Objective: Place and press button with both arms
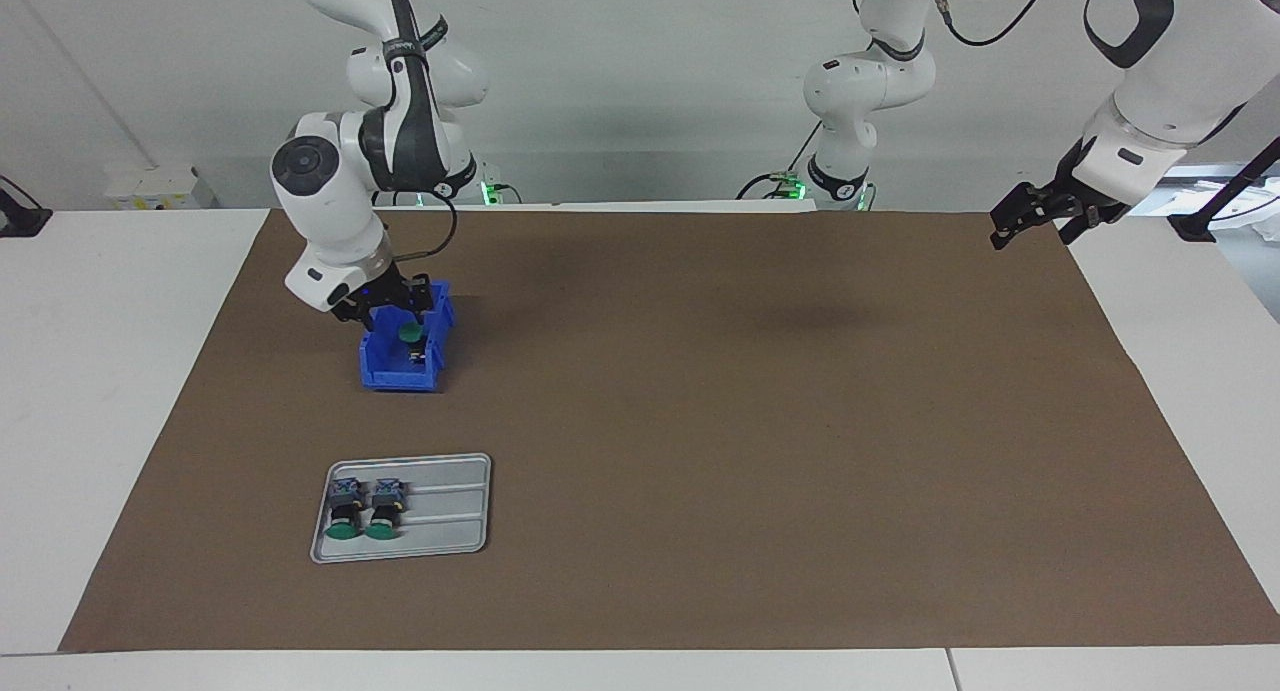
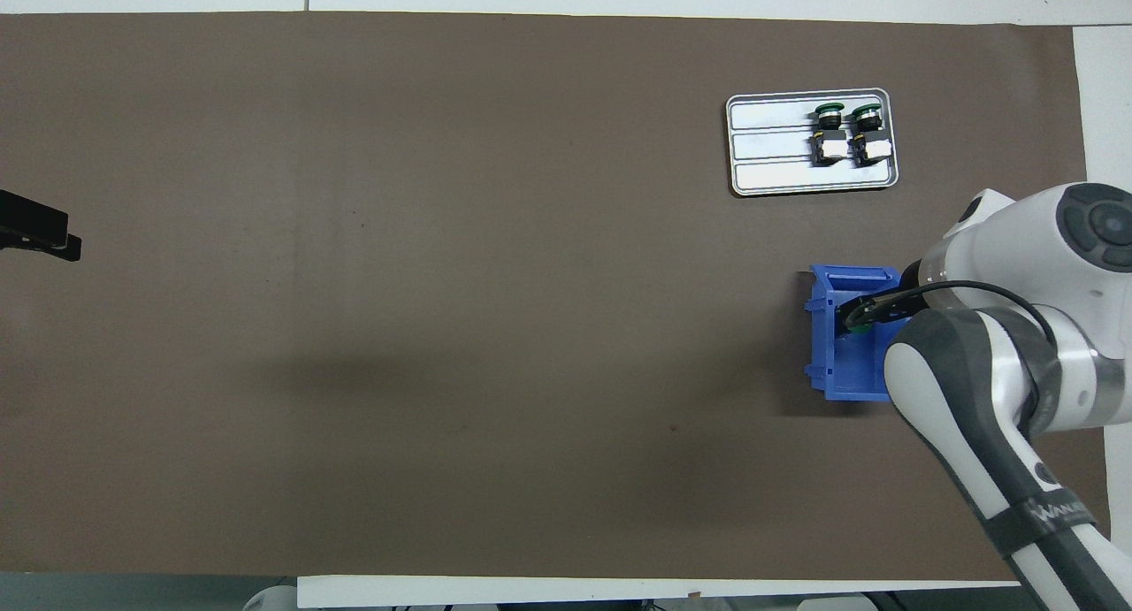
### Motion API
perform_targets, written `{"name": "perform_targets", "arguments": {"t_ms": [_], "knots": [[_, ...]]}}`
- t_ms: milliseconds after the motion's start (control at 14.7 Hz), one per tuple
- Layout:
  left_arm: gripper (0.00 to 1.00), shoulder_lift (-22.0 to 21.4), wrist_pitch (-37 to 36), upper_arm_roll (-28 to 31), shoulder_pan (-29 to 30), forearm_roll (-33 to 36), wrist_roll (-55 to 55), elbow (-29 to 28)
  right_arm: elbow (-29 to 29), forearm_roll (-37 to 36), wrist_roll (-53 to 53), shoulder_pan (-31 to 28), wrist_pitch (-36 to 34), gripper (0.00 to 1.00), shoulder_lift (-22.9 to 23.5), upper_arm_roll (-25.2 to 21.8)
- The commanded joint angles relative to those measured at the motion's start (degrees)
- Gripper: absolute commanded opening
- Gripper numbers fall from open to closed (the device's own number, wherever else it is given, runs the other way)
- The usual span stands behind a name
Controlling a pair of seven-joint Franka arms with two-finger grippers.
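right hand [image 1: 395,316] reaches into the blue bin [image 1: 405,366] by a green-capped button [image 1: 409,332]; left hand [image 1: 1030,216] waits aloft.

A blue bin [image 1: 405,346] on the plain brown mat [image 1: 700,421] holds 1 green-capped button [image 1: 409,332]. Beside the bin, a ribbed silver tray [image 1: 450,506] carries 2 green-capped, black-bodied buttons [image 1: 365,509].
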Motion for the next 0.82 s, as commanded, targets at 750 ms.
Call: {"name": "perform_targets", "arguments": {"t_ms": [750], "knots": [[1.0,-1.2,0.1,0.1,0.1,0.9,0.3,-1.4,32.4,1.2,-0.5,-1.7,-27.3,1.0,4.7,-0.1]]}}
